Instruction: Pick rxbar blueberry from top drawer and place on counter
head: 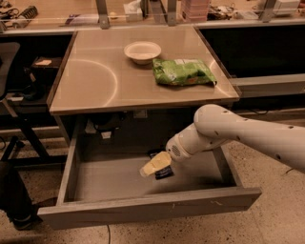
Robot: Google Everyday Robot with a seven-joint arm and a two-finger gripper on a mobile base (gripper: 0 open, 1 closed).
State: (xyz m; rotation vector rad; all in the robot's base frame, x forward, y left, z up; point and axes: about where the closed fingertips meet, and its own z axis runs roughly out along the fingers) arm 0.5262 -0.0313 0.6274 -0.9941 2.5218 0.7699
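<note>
The top drawer [143, 206] is pulled open below the counter [95, 76]. The rxbar blueberry [165, 173], a small dark flat bar, lies on the drawer's grey floor right of the middle. It is partly hidden by my gripper [154, 166]. The yellowish gripper tip reaches down into the drawer from the right on the white arm [228, 131]. It sits right over the bar, at or just above it. I cannot tell whether it is touching the bar.
A white bowl [142, 51] and a green chip bag [183, 72] sit at the back right of the counter. A cluttered shelf with metal posts [102, 9] runs behind. A dark chair [9, 71] stands at the left.
</note>
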